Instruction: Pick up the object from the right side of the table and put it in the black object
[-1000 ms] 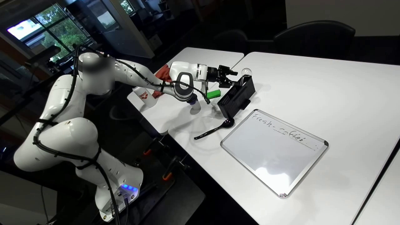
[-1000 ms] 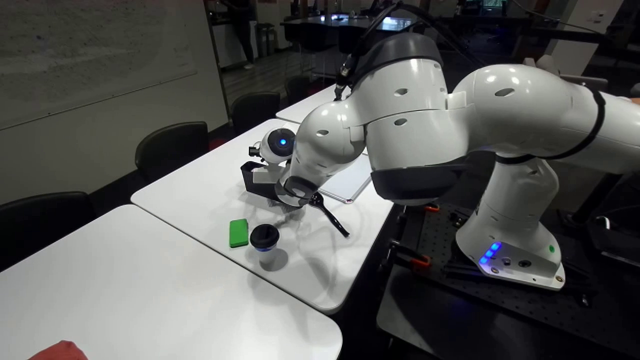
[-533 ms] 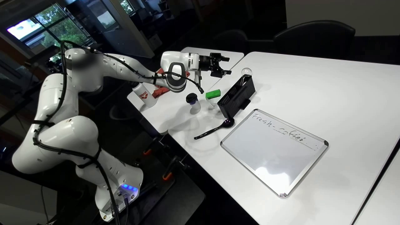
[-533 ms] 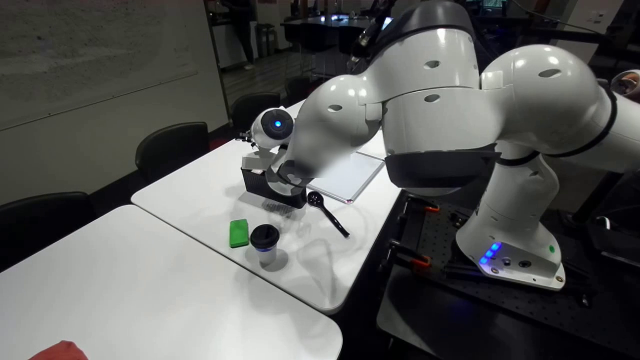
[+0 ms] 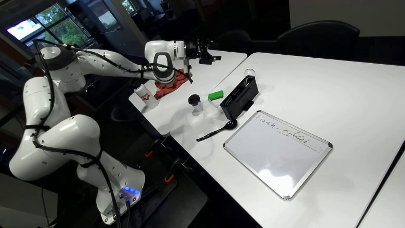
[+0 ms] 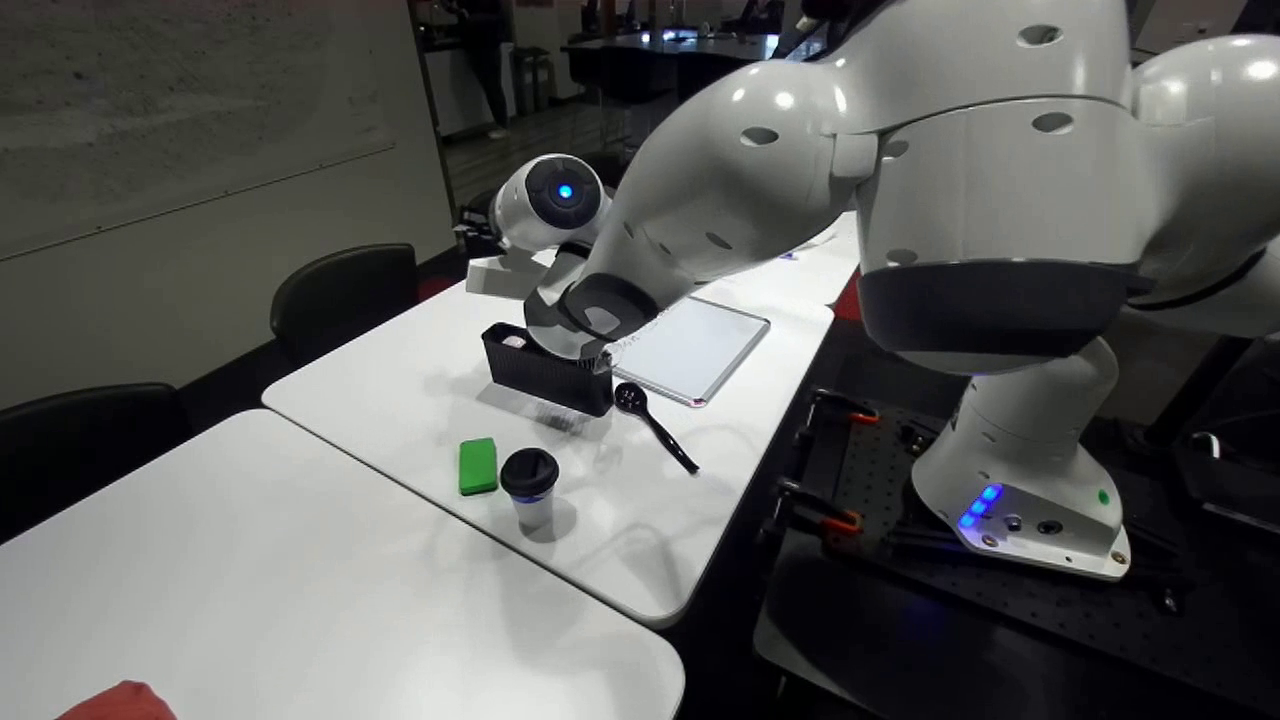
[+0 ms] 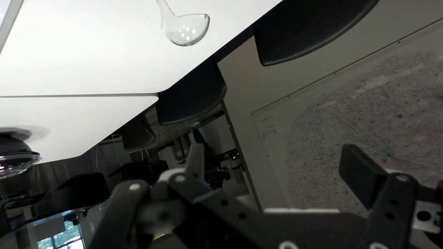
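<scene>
The object, a clear see-through piece (image 5: 249, 72), stands in the black slotted holder (image 5: 244, 100), its round end sticking out above the far end. In the wrist view the clear piece (image 7: 187, 31) shows as a rounded bowl on a narrow stem; its other end is cut off. The holder also shows in an exterior view (image 6: 545, 380), partly behind the arm, where the clear piece's round end cannot be made out. My gripper (image 5: 213, 50) is open and empty, raised above the table and well apart from the holder. Its two fingers (image 7: 271, 160) stand wide apart in the wrist view.
Near the holder are a green block (image 5: 215, 95), a lidded cup (image 5: 196, 104), a black spoon (image 5: 220, 129) and a whiteboard (image 5: 275, 155). A white bottle (image 5: 147, 98) and red cloth (image 5: 177, 84) are farther left. Chairs (image 6: 345, 300) line the table's far side.
My gripper has risen and drawn back from the holder and the clear piece, with its fingers open. The clear piece and the holder have stayed in place.
</scene>
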Robot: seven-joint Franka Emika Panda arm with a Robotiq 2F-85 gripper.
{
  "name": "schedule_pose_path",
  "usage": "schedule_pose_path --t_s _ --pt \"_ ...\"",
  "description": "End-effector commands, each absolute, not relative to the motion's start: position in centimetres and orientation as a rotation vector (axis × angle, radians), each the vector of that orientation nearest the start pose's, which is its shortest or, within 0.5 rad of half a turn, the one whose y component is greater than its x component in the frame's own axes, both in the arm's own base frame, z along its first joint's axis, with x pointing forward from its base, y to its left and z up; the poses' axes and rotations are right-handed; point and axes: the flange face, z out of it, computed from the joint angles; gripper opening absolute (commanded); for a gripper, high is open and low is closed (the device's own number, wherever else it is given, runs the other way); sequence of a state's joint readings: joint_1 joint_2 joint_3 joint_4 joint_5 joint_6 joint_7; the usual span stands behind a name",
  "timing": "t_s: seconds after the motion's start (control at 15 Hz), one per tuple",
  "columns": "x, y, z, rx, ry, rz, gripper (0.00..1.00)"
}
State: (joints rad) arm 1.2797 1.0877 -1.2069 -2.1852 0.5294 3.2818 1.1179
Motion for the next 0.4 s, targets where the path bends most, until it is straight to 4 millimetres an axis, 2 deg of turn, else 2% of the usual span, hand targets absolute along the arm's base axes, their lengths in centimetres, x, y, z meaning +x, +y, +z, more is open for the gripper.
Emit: schedule_pose_path --t_s 0.0,0.33 --pt "57.4 6.9 31.2 -2.427 1.319 -1.720 1.00" --pt "56.4 7.4 33.0 -2.388 1.324 -1.733 1.00"
